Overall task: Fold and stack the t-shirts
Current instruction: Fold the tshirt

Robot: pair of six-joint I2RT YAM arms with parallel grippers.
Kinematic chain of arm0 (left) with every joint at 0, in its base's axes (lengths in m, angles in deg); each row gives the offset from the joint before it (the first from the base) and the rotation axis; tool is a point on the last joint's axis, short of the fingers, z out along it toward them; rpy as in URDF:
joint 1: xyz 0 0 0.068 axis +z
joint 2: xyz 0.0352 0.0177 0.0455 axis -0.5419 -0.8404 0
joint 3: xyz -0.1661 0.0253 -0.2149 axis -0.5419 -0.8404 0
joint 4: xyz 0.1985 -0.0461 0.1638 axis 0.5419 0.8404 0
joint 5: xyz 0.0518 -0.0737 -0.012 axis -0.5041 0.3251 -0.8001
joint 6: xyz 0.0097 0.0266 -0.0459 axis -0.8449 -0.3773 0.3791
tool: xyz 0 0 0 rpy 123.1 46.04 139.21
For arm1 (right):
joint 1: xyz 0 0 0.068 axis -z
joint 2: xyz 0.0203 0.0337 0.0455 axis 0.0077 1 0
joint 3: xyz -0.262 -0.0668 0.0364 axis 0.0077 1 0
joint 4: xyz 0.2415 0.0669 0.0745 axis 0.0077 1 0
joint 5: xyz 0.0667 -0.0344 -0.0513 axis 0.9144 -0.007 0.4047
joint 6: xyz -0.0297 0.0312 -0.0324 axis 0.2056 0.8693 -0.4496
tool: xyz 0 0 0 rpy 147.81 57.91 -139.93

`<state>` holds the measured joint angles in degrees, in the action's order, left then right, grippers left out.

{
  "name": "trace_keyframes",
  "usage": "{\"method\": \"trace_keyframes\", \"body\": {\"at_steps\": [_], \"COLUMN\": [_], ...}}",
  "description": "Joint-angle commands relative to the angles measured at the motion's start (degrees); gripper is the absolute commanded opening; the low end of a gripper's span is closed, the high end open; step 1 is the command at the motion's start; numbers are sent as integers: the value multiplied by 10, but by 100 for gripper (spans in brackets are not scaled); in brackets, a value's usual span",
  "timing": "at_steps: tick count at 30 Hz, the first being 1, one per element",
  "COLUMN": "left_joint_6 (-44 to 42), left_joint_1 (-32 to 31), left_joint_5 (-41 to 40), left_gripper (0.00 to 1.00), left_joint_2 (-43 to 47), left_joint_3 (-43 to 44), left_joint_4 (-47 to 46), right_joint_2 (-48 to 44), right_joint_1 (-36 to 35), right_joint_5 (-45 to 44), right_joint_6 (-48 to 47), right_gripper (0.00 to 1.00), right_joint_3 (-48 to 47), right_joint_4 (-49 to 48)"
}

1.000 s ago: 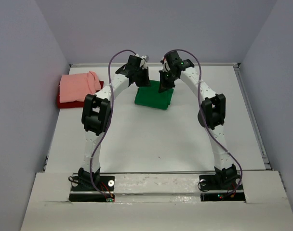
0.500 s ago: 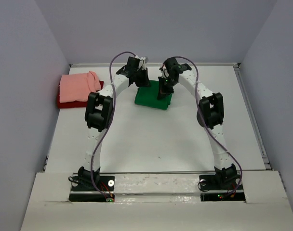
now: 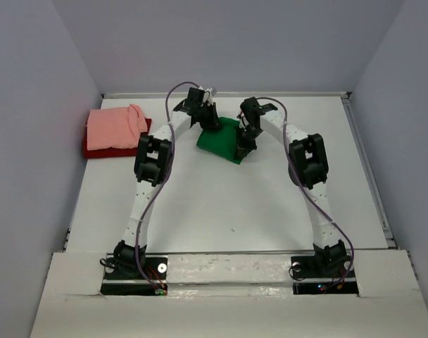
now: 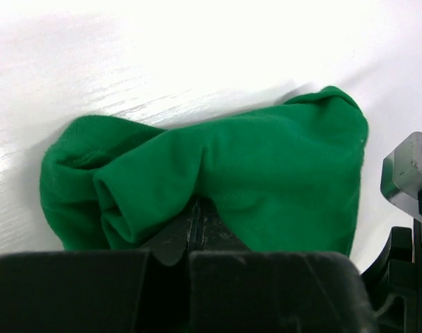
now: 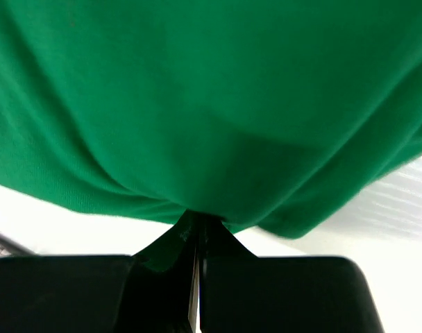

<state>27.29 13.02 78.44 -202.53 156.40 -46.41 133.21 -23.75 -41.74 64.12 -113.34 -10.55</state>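
The green t-shirt point(image 3: 222, 143) lies folded on the table at the back centre. My left gripper point(image 3: 212, 121) is at its far-left edge, and in the left wrist view its jaws point(image 4: 197, 220) are shut with the green t-shirt point(image 4: 266, 173) bunched over their tips. My right gripper point(image 3: 243, 146) is over the shirt's right side. In the right wrist view its jaws point(image 5: 197, 220) are shut, and the folds of the green t-shirt point(image 5: 211, 104) run together at their tips. The salmon pink t-shirt point(image 3: 114, 127) rests on the dark red t-shirt point(image 3: 94, 150) at the back left.
The white table point(image 3: 221, 204) is walled by a raised rim point(image 3: 369, 162) at the right and back, with grey walls beyond. Both arm bases point(image 3: 133, 267) are bolted at the near edge. Part of the right arm point(image 4: 409, 173) shows in the left wrist view.
My right gripper has moved toward the near side across the green t-shirt. My left gripper has shifted down onto the shirt's far-left edge. Both stayed shut.
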Motion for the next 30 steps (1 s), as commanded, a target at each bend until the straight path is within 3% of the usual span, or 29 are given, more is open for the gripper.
{"method": "trace_keyframes", "body": {"at_steps": [1,17,30], "left_joint_6": [3,51,92], "left_joint_1": [4,-18,-132], "left_joint_5": [-1,-31,-93], "left_gripper": [0,0,0], "left_joint_2": [17,183,388], "left_joint_3": [-44,-365,-610], "left_joint_4": [-9,-90,-151], "right_joint_2": [-40,-183,-412], "right_joint_1": [-1,-25,-92], "right_joint_5": [-37,-55,-76], "right_joint_6": [9,55,143], "right_gripper": [0,0,0], "right_joint_3": [87,387,680], "right_joint_4": [-8,-132,-222]}}
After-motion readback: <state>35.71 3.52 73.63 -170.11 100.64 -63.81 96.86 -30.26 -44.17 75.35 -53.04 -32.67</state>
